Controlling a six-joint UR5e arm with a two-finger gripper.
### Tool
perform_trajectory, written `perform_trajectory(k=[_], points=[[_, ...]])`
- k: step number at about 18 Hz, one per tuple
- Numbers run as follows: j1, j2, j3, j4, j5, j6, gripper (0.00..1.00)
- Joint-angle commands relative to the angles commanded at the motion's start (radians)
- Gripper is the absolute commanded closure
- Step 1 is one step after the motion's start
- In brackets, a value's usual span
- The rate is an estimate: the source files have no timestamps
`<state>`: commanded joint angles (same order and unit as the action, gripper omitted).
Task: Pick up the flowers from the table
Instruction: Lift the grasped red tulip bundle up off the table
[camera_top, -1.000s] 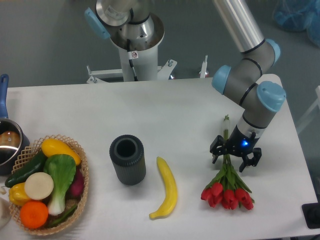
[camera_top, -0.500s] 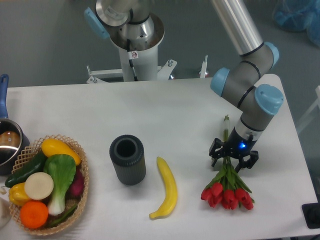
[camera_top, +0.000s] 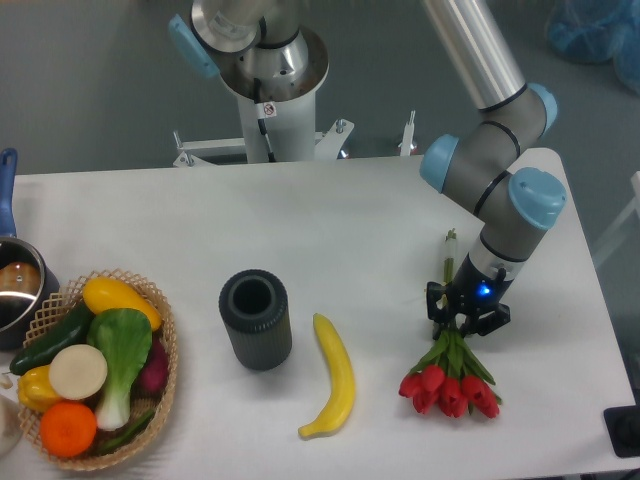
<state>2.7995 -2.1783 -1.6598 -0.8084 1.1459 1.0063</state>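
A: From the left, what sits on the large white flat desk?

B: A woven wicker basket of plastic vegetables at the near left edge, a steel pot with a blue handle just behind it; then an upright dark grey ribbed cylinder; a yellow banana lying near it; and on the right the bunch of red tulips with green leaves and thin stems, blooms toward the near edge.

A: And the black two-finger tool?

B: Down over the stems; a second ago its fingers stood wide on either side, now they have drawn in and look clamped on the stems; the blooms have shifted slightly left.

A: Meaning?

B: I judge the grasp made; the bunch still lies on the desk, so lifting remains.
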Motion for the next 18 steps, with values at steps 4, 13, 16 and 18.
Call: perform_trajectory(k=[4,13,16,18], points=[[0.002,0.017,-0.002,-0.002,0.002,-0.003,0.75],[0.011,0.124,0.044,-0.002,-0.002,-0.034,0.75],[0.041,0.15,0.084,0.0,-0.061,-0.04,0.75],[0.086,0.16,0.097,0.0,-0.173,-0.04,0.75]])
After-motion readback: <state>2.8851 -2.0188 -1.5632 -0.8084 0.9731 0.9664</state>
